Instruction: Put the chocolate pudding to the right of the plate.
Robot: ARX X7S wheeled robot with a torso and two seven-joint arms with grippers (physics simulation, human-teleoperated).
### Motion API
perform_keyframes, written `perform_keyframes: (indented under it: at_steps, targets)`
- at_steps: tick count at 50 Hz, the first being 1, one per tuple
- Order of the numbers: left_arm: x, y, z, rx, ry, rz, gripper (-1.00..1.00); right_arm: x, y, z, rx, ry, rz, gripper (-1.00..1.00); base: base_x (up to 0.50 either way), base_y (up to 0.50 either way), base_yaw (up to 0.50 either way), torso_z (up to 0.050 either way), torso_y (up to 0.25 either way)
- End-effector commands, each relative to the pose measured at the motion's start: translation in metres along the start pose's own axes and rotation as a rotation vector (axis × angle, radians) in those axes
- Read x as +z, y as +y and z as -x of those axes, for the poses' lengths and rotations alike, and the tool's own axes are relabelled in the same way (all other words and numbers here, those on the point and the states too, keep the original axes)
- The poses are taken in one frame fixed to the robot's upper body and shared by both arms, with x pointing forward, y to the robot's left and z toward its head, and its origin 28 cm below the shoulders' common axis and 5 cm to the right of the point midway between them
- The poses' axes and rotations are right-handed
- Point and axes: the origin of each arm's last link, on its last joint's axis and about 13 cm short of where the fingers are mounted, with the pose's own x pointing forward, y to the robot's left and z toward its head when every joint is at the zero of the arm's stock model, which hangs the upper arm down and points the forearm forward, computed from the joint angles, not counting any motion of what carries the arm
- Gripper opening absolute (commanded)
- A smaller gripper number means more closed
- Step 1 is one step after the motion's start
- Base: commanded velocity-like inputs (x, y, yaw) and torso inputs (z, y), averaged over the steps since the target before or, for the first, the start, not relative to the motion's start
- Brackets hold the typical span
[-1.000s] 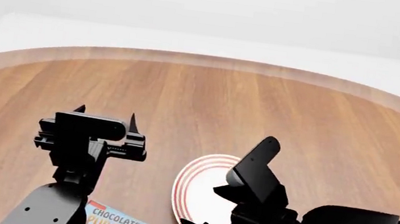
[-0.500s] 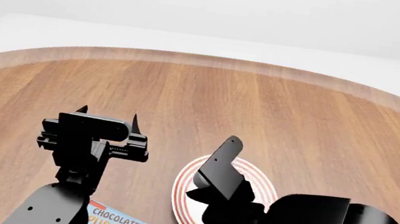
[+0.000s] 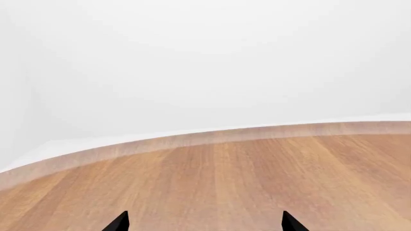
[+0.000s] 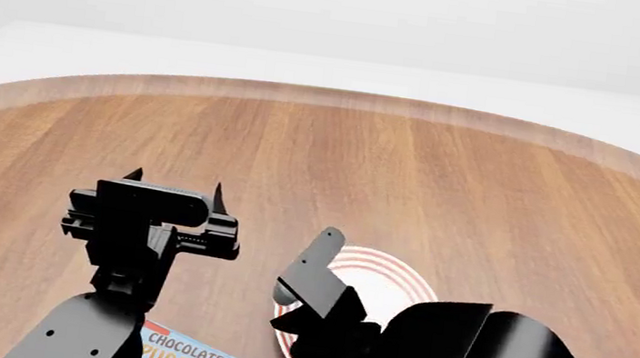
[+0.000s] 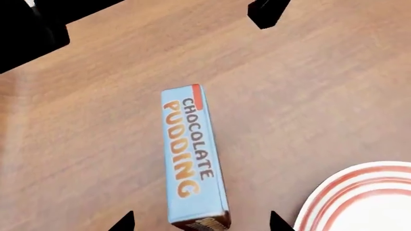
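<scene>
The right claw hangs wide above the pudding, plate just beside. The left claw gapes wide over bare surface.

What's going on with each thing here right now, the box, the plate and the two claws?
Chocolate pudding box: lying flat on the table, not gripped.
Plate: empty, beside the box, not touching it.
Left gripper: open, empty, held above the table.
Right gripper: open, empty, above the box.
</scene>
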Motion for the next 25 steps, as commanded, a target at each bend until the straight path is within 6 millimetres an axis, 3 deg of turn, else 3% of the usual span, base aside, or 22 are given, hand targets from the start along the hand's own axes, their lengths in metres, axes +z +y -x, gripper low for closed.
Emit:
perform_keyframes:
  at_steps: [1, 16, 25]
  targets:
    - [0.0, 0.0, 0.0, -0.001, -0.001, 0.001, 1.0, 0.0, -0.009, -0.017, 0.012, 0.031, -0.01, 1.0, 0.0, 0.0, 0.0, 0.0, 0.0]
    - [0.0, -0.002, 0.001, -0.008, 0.0, 0.001, 1.0, -0.009, -0.013, -0.046, 0.065, 0.082, -0.03, 1.0, 0.0, 0.0, 0.0, 0.0, 0.0]
    - [-0.001, -0.003, 0.001, -0.01, 0.001, 0.002, 1.0, -0.014, -0.014, -0.052, 0.08, 0.103, -0.039, 1.0, 0.0, 0.0, 0.0, 0.0, 0.0]
